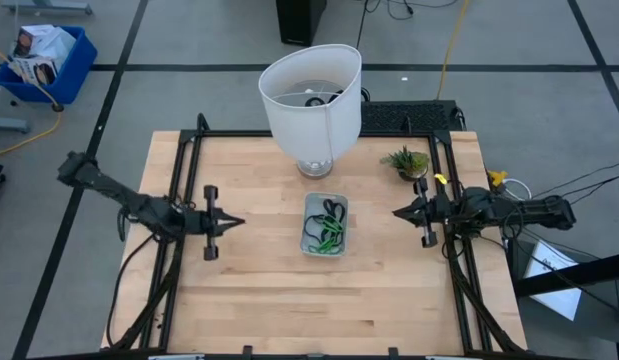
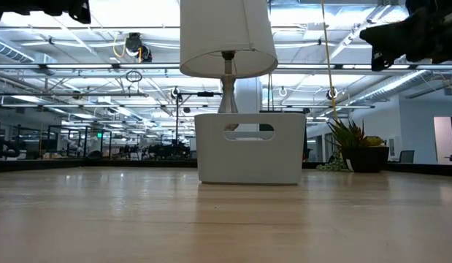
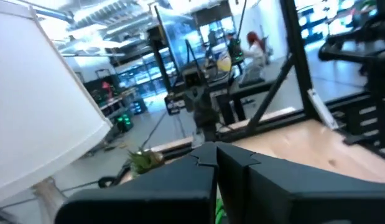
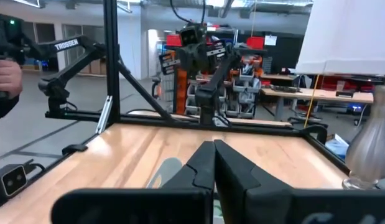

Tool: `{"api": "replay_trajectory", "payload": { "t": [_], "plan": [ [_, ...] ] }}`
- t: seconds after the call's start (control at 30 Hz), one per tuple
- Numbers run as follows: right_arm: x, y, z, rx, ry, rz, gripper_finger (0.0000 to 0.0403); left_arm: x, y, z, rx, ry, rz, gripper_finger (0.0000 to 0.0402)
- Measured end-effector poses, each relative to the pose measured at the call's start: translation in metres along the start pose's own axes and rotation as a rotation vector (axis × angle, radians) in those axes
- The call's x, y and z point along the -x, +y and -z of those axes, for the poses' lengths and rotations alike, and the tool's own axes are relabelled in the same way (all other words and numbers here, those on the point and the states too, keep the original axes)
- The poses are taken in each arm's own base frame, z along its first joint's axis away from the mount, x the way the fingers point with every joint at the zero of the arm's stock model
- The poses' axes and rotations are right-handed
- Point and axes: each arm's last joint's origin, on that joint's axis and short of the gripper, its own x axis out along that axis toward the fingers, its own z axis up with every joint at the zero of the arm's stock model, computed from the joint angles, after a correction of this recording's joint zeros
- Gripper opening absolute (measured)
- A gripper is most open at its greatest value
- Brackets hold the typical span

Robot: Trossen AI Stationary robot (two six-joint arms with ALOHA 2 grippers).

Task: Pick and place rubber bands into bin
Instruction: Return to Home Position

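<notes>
The white bin (image 1: 325, 223) stands at the table's middle and holds black and light-green rubber bands (image 1: 329, 228). In the low view the bin (image 2: 251, 148) shows as a pale box with a slot handle. My left gripper (image 1: 239, 222) is shut, raised left of the bin, pointing at it. My right gripper (image 1: 395, 212) is shut, raised right of the bin, pointing at it. Both are empty. The fingers meet in the left wrist view (image 3: 216, 155) and the right wrist view (image 4: 214, 152).
A big white-shaded table lamp (image 1: 311, 100) stands just behind the bin. A small potted plant (image 1: 406, 161) sits at the far right. A blue crate (image 1: 44, 60) is on the floor beyond the table. A person's hand (image 4: 5, 78) shows in the room.
</notes>
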Motion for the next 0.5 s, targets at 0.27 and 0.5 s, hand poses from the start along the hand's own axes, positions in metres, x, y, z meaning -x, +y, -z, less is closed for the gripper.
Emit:
{"api": "replay_trajectory", "payload": {
  "t": [0.27, 0.5],
  "plan": [
    [0.000, 0.001, 0.019, -0.038, 0.025, 0.002, 0.0000, 0.006, 0.021, 0.013, 0.096, 0.069, 0.078, 0.0002],
    [0.003, 0.001, 0.017, -0.064, -0.016, 0.003, 0.0000, 0.027, 0.023, 0.010, 0.012, -0.056, 0.074, 0.0001]
  ]
}}
